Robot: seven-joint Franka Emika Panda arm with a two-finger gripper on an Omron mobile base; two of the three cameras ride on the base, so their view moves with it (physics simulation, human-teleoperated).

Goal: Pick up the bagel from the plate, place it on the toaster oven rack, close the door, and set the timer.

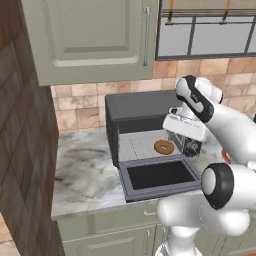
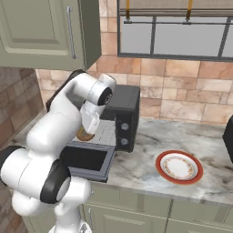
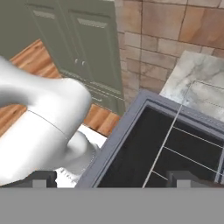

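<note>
Left base view: arm bent, open gripper beside racked bagel.

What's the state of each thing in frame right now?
bagel: lying flat on the rack, inside the oven, not held
toaster oven rack: in place, carrying the bagel
door: fully open, folded down flat
plate: empty, on the counter right of the oven
gripper: open, holding nothing, right of the bagel at the oven mouth
wall cabinet: door shut
</note>
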